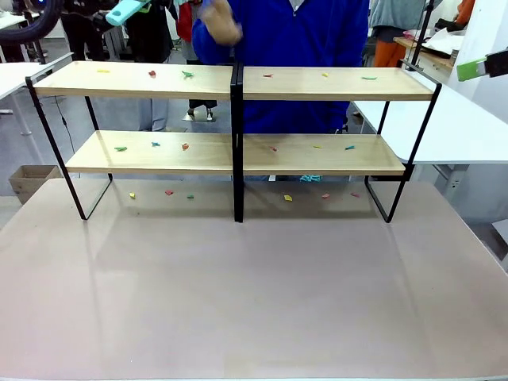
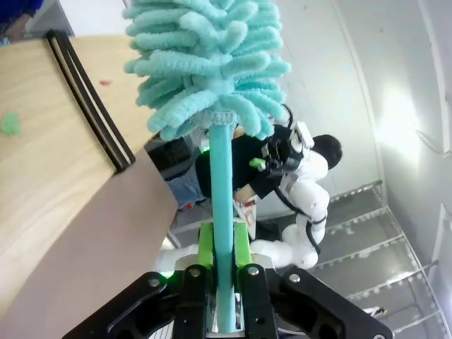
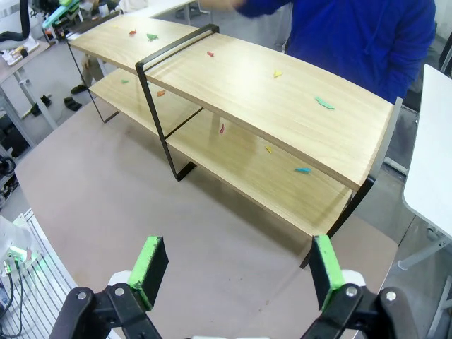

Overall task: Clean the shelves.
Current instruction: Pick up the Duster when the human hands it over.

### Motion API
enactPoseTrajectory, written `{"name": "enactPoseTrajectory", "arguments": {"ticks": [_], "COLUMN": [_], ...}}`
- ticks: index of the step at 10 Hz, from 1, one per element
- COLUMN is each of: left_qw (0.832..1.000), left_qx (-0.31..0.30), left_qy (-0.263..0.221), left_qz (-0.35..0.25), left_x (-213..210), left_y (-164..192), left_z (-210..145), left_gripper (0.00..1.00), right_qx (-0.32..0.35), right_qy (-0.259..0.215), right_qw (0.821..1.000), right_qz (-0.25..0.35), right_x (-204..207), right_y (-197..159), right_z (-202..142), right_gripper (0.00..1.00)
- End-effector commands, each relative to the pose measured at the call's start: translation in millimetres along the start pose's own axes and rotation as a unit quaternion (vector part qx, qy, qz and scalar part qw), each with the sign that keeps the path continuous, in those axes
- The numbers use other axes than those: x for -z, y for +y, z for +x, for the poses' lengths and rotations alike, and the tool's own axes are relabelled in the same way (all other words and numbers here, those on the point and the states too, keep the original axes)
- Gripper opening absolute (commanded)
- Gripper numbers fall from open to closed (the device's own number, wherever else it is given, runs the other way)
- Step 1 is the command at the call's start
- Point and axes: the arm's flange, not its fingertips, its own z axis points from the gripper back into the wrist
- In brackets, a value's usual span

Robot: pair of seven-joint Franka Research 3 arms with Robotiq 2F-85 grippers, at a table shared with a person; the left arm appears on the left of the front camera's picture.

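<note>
The shelves [image 1: 238, 83], four light-wood boards in black frames, stand across the far half of the table. Small coloured scraps [image 1: 187, 75] lie on all four boards and on the table beneath them. In the left wrist view my left gripper [image 2: 224, 244] is shut on the thin handle of a teal fluffy duster [image 2: 205, 63], held beside an end of the shelves [image 2: 49, 141]. The duster [image 1: 127, 11] shows at the top left of the front view. My right gripper [image 3: 237, 268] is open, raised near the shelves' [image 3: 247, 78] right end, and its green pad [image 1: 472, 69] shows at the far right.
A person in a blue top [image 1: 302, 48] stands behind the shelves with one hand [image 1: 221, 24] raised. White tables flank the scene on the right [image 1: 460, 127] and left [image 1: 16, 75]. A cardboard box [image 1: 32, 181] sits on the floor at left. The table's near half [image 1: 254, 294] is bare.
</note>
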Motion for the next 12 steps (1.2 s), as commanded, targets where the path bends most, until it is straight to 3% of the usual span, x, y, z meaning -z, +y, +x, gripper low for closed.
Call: {"name": "enactPoseTrajectory", "arguments": {"ticks": [1, 2, 3, 4, 6, 7, 9, 10, 11, 12], "left_qw": [0.995, 0.987, 0.983, 0.984, 0.985, 0.981, 0.976, 0.969, 0.958, 0.975], "left_qx": [0.044, 0.068, 0.097, 0.110, 0.125, 0.123, 0.119, 0.138, 0.104, 0.107], "left_qy": [0.087, 0.144, 0.149, 0.131, 0.047, -0.006, -0.066, -0.109, -0.149, -0.085], "left_qz": [0.023, 0.022, 0.044, 0.057, 0.113, 0.152, 0.170, 0.175, 0.220, 0.175], "left_x": [-36, -69, -103, -141, -214, -251, -320, -333, -329, -334], "left_y": [-41, -65, -82, -95, -115, -117, -107, -103, -95, -109], "left_z": [-56, -96, -132, -166, -212, -231, -265, -277, -268, -283], "left_gripper": [0.00, 0.00, 0.00, 0.00, 0.00, 0.00, 0.00, 0.00, 0.00, 0.00], "right_qx": [-0.003, -0.003, -0.003, -0.003, -0.003, -0.003, -0.003, -0.003, -0.003, -0.003], "right_qy": [-0.001, -0.001, -0.001, -0.001, -0.001, -0.001, -0.001, -0.001, -0.001, -0.001], "right_qw": [1.000, 1.000, 1.000, 1.000, 1.000, 1.000, 1.000, 1.000, 1.000, 1.000], "right_qz": [0.003, 0.003, 0.003, 0.003, 0.003, 0.003, 0.003, 0.003, 0.003, 0.003], "right_x": [0, 0, 0, 0, 0, 0, 0, 0, 0, 0], "right_y": [0, 0, 0, 0, 0, 0, 0, 0, 0, 0], "right_z": [-1, -1, -1, -1, -1, -1, -1, -1, -1, -1], "right_gripper": [1.00, 1.00, 1.00, 1.00, 1.00, 1.00, 1.00, 1.00, 1.00, 1.00]}}
